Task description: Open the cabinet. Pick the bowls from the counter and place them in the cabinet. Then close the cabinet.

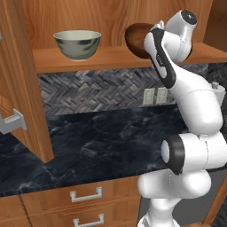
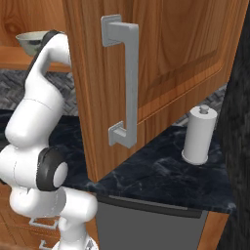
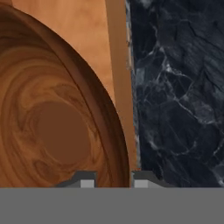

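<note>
The cabinet stands open, its left door (image 1: 22, 88) and right door (image 2: 161, 63) swung out. On its wooden shelf (image 1: 111, 57) the cream-green bowl (image 1: 77, 44) sits upright at the left; it also peeks out behind the arm (image 2: 29, 43). The dark wooden bowl (image 1: 135, 40) hangs tilted at the shelf's right part, just over the board. My gripper (image 3: 113, 181) is shut on its rim, and the wooden bowl (image 3: 57, 127) takes up the left of the hand view. The black counter (image 1: 102, 137) lies below.
A white paper towel roll (image 2: 198, 136) stands on the counter (image 2: 161, 171) at the right. The right door's silver bar handle (image 2: 124, 83) juts toward the base. Wall outlets (image 1: 155, 95) sit on the herringbone tiles. Drawers (image 1: 86, 195) run under the counter.
</note>
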Motion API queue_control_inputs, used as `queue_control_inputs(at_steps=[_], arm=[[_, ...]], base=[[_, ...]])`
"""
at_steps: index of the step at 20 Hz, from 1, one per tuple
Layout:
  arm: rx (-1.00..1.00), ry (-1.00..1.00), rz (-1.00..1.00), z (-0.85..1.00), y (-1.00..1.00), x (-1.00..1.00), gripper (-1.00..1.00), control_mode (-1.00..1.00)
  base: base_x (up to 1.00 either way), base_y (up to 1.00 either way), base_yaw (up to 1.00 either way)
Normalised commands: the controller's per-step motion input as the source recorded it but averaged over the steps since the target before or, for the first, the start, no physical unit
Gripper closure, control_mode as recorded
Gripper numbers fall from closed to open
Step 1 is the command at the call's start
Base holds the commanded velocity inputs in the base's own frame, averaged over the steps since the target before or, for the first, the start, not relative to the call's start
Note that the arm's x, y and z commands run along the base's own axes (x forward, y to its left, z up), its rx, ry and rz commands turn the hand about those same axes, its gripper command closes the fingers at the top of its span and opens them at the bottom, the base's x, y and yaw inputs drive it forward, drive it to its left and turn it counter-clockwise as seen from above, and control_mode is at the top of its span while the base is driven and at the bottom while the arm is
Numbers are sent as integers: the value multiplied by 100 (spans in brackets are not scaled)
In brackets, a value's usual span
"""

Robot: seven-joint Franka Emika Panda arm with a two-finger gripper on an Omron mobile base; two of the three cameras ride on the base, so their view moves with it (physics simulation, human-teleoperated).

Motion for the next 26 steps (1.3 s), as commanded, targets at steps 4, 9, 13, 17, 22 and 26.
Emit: queue_control_inputs(at_steps=[4,9,13,17,22,26], arm=[[0,2,0,-13,-1,7,-100,-100],[0,-4,0,1,-4,-18,-100,-100],[0,-15,0,7,0,-49,-100,-100],[0,-21,0,26,0,-66,-100,-100],[0,-12,0,24,5,-97,-100,-100],[0,-1,0,13,0,-100,-100,-100]], base=[[0,0,0],[0,0,0],[0,0,0],[0,0,0],[0,0,0],[0,0,0]])
